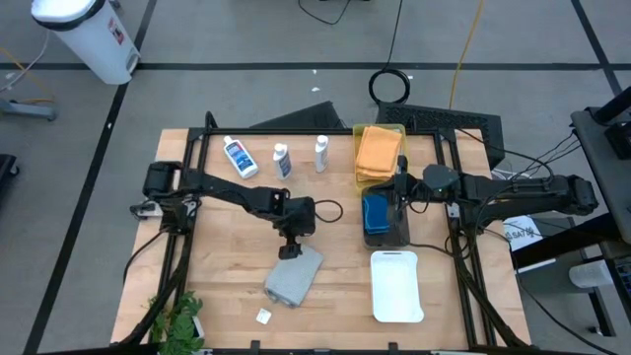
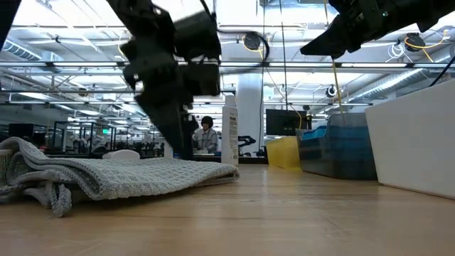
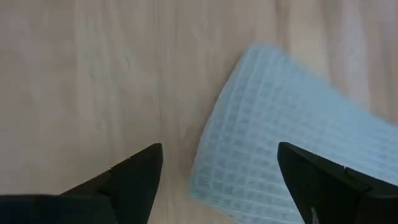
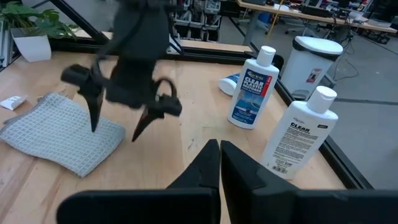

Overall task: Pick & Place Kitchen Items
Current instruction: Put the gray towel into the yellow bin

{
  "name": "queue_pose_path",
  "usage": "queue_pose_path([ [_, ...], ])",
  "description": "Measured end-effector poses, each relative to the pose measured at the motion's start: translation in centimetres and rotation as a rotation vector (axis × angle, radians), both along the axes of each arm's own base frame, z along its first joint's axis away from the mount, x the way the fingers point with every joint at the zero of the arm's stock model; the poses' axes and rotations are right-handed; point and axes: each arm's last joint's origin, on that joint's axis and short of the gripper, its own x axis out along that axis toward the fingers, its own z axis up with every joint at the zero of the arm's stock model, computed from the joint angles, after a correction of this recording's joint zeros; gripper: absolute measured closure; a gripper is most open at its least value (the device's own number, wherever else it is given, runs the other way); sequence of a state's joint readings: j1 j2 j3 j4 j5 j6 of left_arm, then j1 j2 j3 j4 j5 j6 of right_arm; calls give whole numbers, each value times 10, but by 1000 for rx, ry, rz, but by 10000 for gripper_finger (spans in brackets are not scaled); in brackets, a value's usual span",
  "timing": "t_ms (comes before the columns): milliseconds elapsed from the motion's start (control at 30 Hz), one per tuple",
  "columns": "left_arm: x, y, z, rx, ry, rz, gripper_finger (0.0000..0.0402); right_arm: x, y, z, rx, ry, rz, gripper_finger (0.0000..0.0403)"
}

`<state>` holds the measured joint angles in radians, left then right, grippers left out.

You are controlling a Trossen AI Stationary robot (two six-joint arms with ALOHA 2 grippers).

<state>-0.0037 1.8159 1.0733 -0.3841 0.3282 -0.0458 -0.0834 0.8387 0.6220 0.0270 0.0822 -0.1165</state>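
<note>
Left gripper (image 1: 292, 250) hangs wide open, holding nothing, over the grey towel (image 1: 294, 277) near the desk's (image 1: 227, 286) front edge; right gripper (image 1: 400, 187) sits pinched closed and empty.

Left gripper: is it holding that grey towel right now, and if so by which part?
Nothing is held. The left gripper is open above the corner of the grey towel, which lies flat on the table. The right gripper is shut and empty.
</note>
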Motion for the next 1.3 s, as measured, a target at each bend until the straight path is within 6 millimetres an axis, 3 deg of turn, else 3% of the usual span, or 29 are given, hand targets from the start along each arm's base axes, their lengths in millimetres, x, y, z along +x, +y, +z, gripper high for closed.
queue_pose_path([
  [233, 4, 3, -30, -140, 91, -59, 108, 0, 0, 0, 0, 0, 0, 403],
  [433, 1, 1, -35, -173, 119, -101, 152, 0, 0, 0, 0, 1, 0, 403],
  [633, -2, -1, -37, -199, 147, -114, 239, 0, 0, 0, 0, 1, 0, 403],
  [933, -2, 1, -38, -74, 141, -104, 377, 0, 0, 0, 0, 1, 0, 403],
  [1033, -2, 2, -31, -37, 127, -67, 387, 0, 0, 0, 0, 1, 0, 403],
  [1133, -6, 2, -14, 114, 96, -3, 382, 0, 0, 0, 0, 1, 0, 403],
  [1233, -9, 2, 12, 295, 29, 65, 390, 0, 0, 0, 0, 0, 0, 403],
  [1300, -9, -1, 40, 384, -83, 123, 391, 0, 0, 1, 0, -4, 0, 403],
])
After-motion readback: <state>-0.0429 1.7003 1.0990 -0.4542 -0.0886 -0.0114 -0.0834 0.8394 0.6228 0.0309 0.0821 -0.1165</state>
